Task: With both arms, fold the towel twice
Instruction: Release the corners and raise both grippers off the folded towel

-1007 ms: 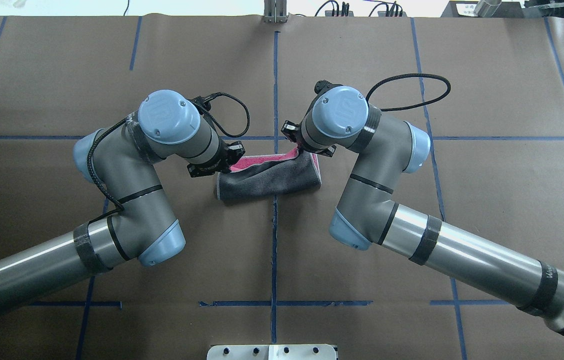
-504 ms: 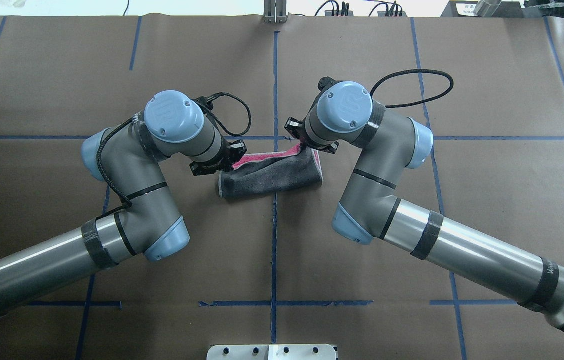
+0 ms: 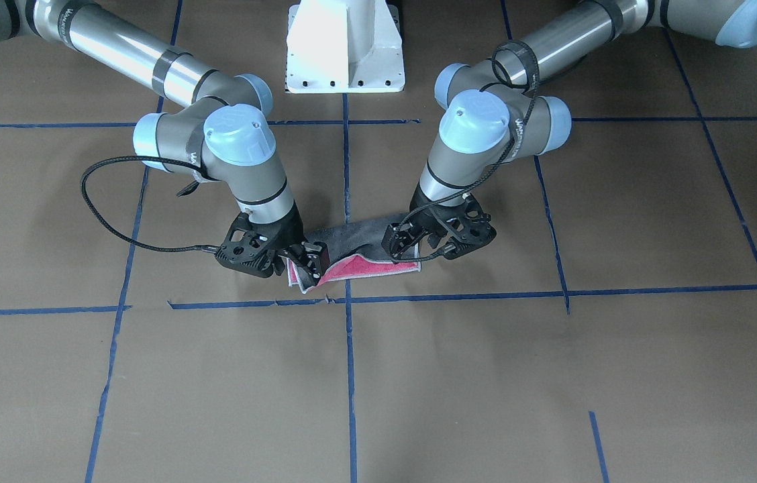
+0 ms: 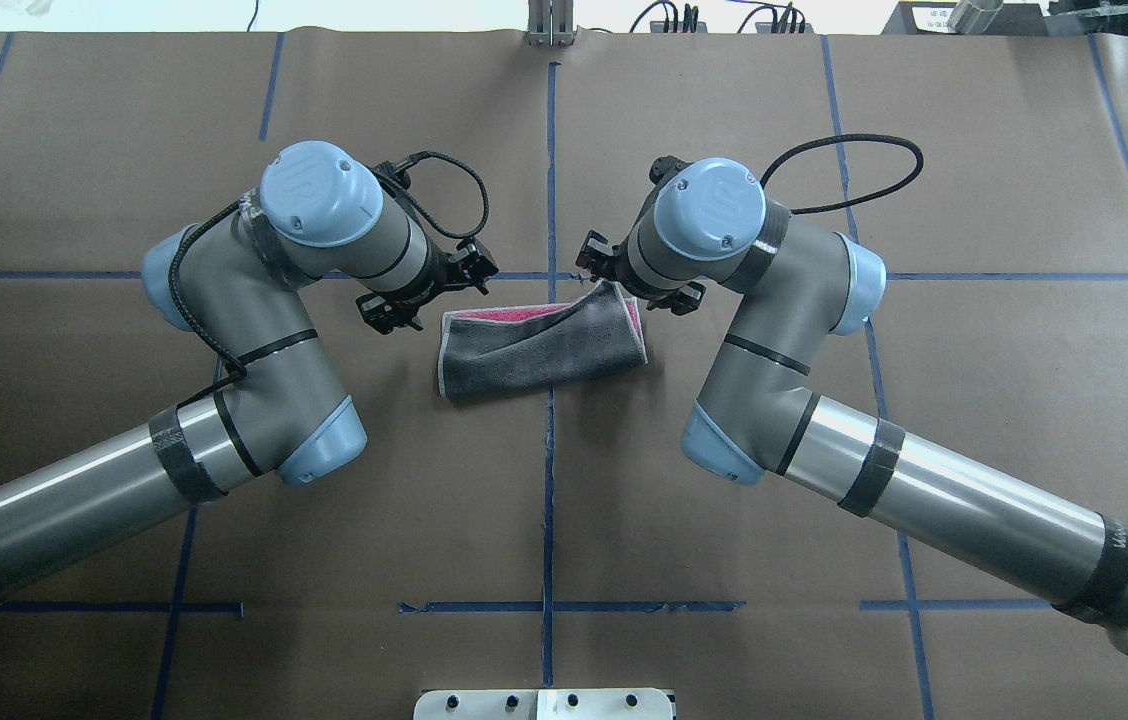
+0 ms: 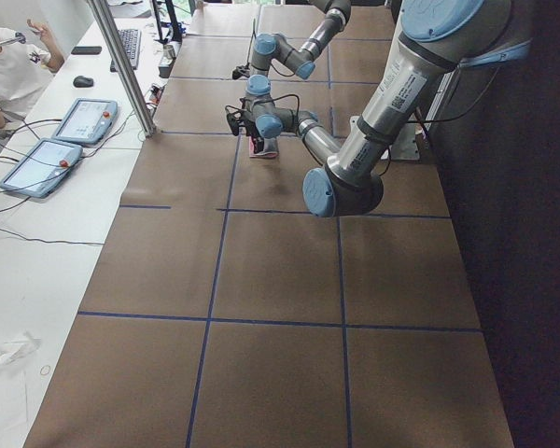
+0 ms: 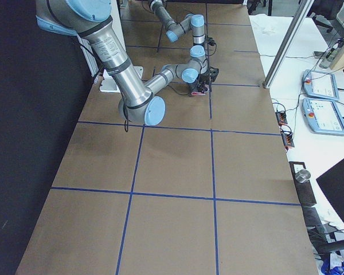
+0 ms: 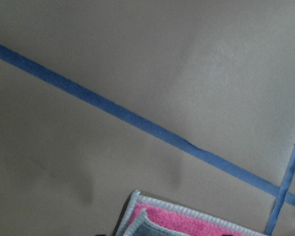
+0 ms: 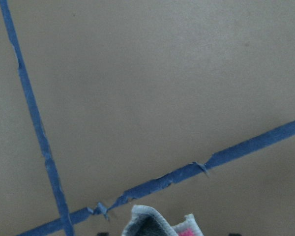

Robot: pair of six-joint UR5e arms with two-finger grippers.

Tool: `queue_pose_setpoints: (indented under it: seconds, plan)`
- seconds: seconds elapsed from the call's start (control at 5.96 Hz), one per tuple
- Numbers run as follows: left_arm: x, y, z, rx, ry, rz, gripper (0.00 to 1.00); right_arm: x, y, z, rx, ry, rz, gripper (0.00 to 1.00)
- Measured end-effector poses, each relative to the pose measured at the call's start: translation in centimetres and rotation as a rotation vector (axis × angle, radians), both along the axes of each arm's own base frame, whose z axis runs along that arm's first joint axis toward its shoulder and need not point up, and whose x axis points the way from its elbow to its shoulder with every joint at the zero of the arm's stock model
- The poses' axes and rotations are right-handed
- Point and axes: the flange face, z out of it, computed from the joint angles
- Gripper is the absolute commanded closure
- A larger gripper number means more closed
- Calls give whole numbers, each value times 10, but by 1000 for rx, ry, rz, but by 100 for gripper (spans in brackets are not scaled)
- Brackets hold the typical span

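Both arms reach in from the robot's edge of the bench, bend at the elbow toward each other and turn their wrists down over the middle.

The left arm (image 4: pixel 224 330) folds back sharply at its elbow. The left gripper (image 4: pixel 427 288) hangs just off the towel's (image 4: pixel 539 350) far corner on that side, above the brown paper (image 4: pixel 974 450) and clear of the cloth. Its wrist camera looks down on that corner lying flat, with no finger across the middle of the picture. The jaws look parted and they grip nothing.

The right arm (image 4: pixel 774 330) lays its long forearm in from the bench's corner on the robot's right, and its wrist tips over the towel's other far corner. The right gripper (image 3: pixel 310 260) has its fingertips right at that corner, which stands up off the bench with its whitish border curled. The jaws do not pinch it but merely flank it.

The towel lies about the middle of the bench, well in from every edge. It sits across the blue tape line (image 4: pixel 549 150) that runs from the robot's edge to the far edge. It is doubled over, grey face up. A wedge of pink shows along its far side, narrowing toward the left gripper, and a sliver more shows at the end under the right wrist.
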Motion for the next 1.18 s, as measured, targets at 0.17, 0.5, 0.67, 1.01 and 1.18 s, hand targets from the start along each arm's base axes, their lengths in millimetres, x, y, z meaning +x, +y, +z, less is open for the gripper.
queue_pose_setpoints:
  seconds: [0.17,0.5,0.67,1.01,1.18]
  plan:
    - [-2,3,4,-26,11,0,0,22,-5,5,-23,-17,-12,0]
    - [13,26,-2,-211,54,-81,17,60,-11,22,-90,-15,-25,0]
    - [20,36,-4,-295,68,-124,24,65,-12,25,-101,-11,-25,0]
    - [15,47,3,-380,81,-178,27,72,-13,22,-100,-16,-21,0]
    - [10,51,9,-391,80,-185,27,77,-11,20,-95,-23,-19,0]
